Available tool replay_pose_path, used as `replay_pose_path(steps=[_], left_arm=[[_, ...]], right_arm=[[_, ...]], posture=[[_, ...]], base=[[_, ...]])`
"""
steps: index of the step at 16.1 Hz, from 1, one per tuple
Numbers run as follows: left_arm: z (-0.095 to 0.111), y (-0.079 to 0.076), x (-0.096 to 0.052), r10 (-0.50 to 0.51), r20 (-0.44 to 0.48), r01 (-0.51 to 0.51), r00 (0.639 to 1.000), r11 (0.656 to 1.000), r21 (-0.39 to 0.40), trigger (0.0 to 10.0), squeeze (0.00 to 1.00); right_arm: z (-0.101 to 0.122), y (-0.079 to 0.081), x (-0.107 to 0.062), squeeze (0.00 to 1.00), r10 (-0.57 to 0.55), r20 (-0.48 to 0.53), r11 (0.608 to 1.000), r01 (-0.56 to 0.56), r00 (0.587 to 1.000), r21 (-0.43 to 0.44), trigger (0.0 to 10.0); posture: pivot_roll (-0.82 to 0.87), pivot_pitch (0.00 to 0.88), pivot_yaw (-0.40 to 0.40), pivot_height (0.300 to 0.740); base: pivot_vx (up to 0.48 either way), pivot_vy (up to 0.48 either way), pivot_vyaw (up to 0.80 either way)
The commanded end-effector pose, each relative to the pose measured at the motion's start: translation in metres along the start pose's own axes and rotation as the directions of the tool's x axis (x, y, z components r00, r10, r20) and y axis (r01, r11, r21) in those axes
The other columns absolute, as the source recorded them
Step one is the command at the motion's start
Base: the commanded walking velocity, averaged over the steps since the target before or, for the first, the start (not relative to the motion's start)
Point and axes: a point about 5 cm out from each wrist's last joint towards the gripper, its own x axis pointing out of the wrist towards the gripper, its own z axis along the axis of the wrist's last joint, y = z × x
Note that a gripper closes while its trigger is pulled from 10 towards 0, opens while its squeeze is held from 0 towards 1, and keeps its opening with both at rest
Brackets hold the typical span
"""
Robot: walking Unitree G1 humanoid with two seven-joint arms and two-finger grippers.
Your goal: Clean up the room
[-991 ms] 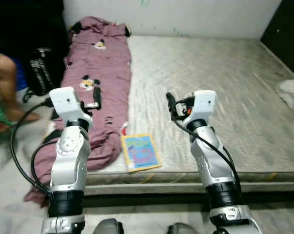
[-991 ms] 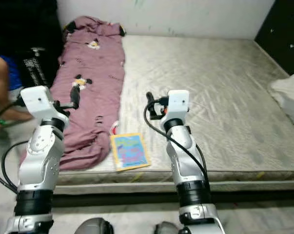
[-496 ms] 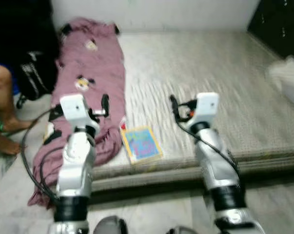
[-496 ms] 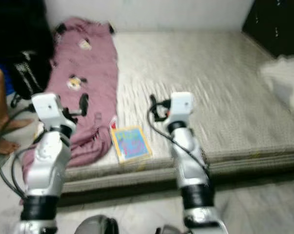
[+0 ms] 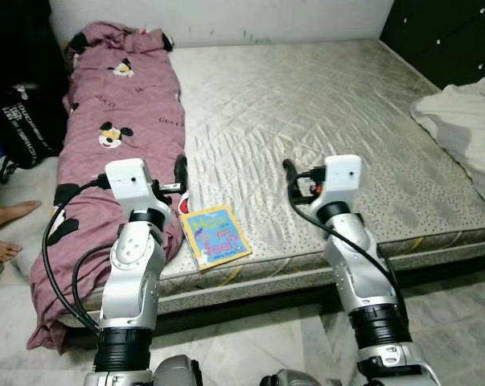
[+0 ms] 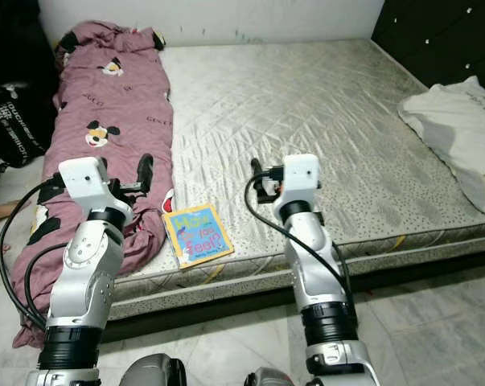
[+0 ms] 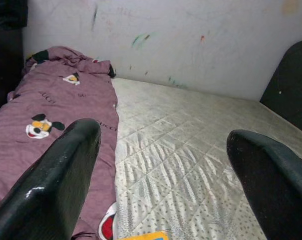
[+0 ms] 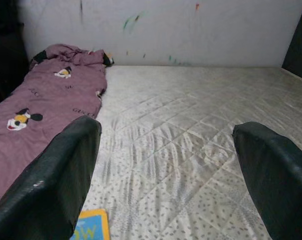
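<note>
Both raised at chest height, fingers spread wide and gripping nothing: left pincer (image 7: 161, 175) above the near edge of the mattress (image 5: 322, 121) beside the purple blanket (image 5: 105, 153), right pincer (image 8: 166, 175) over bare quilting further right. Just below and between them, a colourful children's book (image 5: 215, 236), flat near the mattress edge, one corner just beside the blanket's hem. Further out, a white pillow (image 5: 467, 129) on the far right side by the dark headboard (image 5: 443, 36), a black bag (image 5: 21, 121) on the floor to the left, and a person's bare feet (image 5: 1, 233) beside it. Compared with half a second ago, sharp instead of blurred, and the whole view turned: pillow and headboard more fully in frame, bag and person pushed toward the left margin; so a swing of the head camera, not of the things. Arms in much the same ready pose as before, book unmoved on the bed. Nothing tidied so far, judging by the layout; book probably the nearest candidate for picking up, with either pincer needing to drop down and forward to reach it.
</note>
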Motion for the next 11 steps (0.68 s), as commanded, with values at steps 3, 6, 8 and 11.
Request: replay_pose_path(steps=[3, 6, 8, 11], left_arm=[[0.0030, -0.0015, -0.0015, -0.008, 0.006, 0.008, 1.000, 1.000, -0.004, 10.0, 0.00], [0.0013, 0.0001, -0.0033, -0.010, -0.005, 0.010, 1.000, 1.000, 0.009, 10.0, 0.00], [0.0022, -0.0006, -0.0027, -0.014, -0.003, 0.014, 1.000, 1.000, 0.009, 10.0, 0.00], [0.0025, -0.0010, -0.0020, -0.019, -0.006, 0.019, 1.000, 1.000, 0.011, 10.0, 0.00]], right_arm=[[-0.0054, 0.0004, -0.0021, 0.00, 0.000, -0.015, 1.000, 0.000, 1.000, -0.011, 10.0], [-0.0038, -0.0007, -0.0007, 0.00, -0.003, -0.010, 1.000, 0.003, 1.000, -0.023, 10.0], [-0.0045, -0.0032, -0.0003, 0.00, -0.010, -0.011, 0.999, 0.009, 1.000, -0.032, 10.0], [-0.0049, -0.0026, 0.0005, 0.00, -0.011, -0.012, 0.999, 0.011, 1.000, -0.033, 10.0]], posture=[[0.03, 0.000, -0.025, 0.740], [0.03, 0.000, -0.023, 0.740], [0.03, 0.000, -0.021, 0.740], [0.03, 0.000, -0.020, 0.740]], base=[[0.242, 0.000, 0.00], [0.286, 0.000, 0.00], [0.334, 0.000, 0.00], [0.369, 0.000, 0.00]])
